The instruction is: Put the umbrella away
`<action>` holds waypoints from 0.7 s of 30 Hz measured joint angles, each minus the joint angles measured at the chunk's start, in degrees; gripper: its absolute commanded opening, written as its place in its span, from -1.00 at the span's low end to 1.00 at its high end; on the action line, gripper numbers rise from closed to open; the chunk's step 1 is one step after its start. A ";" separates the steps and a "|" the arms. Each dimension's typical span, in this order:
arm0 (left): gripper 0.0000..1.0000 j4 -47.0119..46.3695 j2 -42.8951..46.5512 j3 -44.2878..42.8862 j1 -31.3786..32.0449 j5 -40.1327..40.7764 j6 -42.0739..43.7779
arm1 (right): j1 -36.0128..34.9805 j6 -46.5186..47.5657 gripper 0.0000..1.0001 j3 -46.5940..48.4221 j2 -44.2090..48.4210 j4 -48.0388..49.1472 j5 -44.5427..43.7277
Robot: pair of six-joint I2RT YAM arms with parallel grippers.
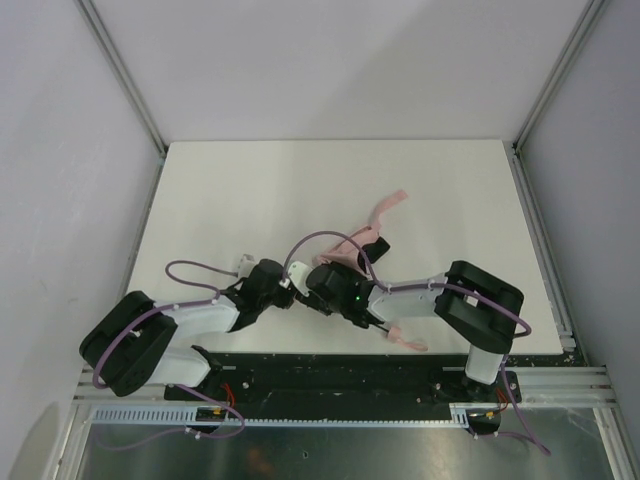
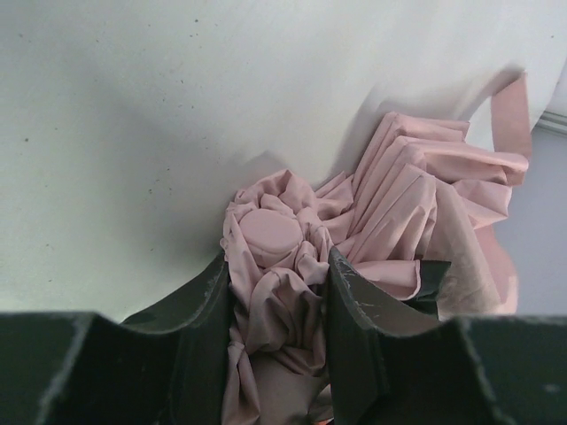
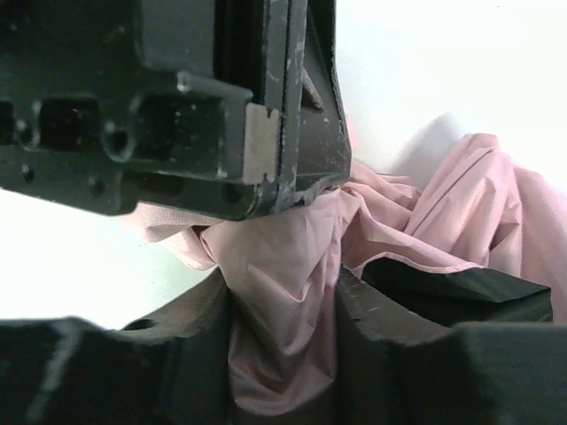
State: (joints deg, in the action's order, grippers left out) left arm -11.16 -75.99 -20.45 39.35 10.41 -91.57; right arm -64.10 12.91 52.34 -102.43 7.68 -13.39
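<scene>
The pale pink umbrella (image 1: 366,241) lies folded and bunched on the white table, mostly hidden under both wrists. A pink strap (image 1: 392,203) sticks out toward the back, and a pink piece (image 1: 407,342) shows under the right arm. My left gripper (image 1: 292,284) is shut on the gathered fabric just below the round pink cap (image 2: 273,234), as the left wrist view (image 2: 279,279) shows. My right gripper (image 1: 322,282) is shut on a fold of the same fabric (image 3: 283,266), as the right wrist view (image 3: 283,297) shows. The two grippers nearly touch. The shaft is mostly hidden.
The white table (image 1: 250,190) is walled at the back and both sides. The left gripper's black body (image 3: 177,106) fills the top of the right wrist view, close above the right fingers. Purple cables (image 1: 320,240) loop over both wrists.
</scene>
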 measured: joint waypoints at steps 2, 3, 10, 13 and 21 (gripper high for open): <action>-1.00 0.37 0.07 -0.22 -0.02 0.00 -0.04 | 0.68 -0.46 -0.53 0.00 0.02 -0.11 1.55; -1.00 0.63 0.13 -0.35 -0.09 -0.02 -0.09 | 1.18 -0.63 -0.65 0.00 0.02 -0.13 2.69; -0.35 3.61 1.77 -0.92 -1.09 -0.04 -0.35 | 5.09 -1.20 -1.00 0.35 -0.02 -0.17 12.70; 0.45 4.52 3.72 -0.92 -2.51 -0.37 0.26 | 8.85 -4.20 -1.00 0.83 -0.17 0.09 20.46; 0.99 9.20 14.84 0.22 -12.02 -3.19 6.93 | 21.38 -10.05 -1.00 1.70 -2.84 1.62 38.03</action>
State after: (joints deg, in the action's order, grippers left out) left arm -1.96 -61.14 -20.23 27.33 7.22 -84.64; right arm -42.72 2.85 54.04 -105.27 9.30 24.64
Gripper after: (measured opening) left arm 0.982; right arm 0.391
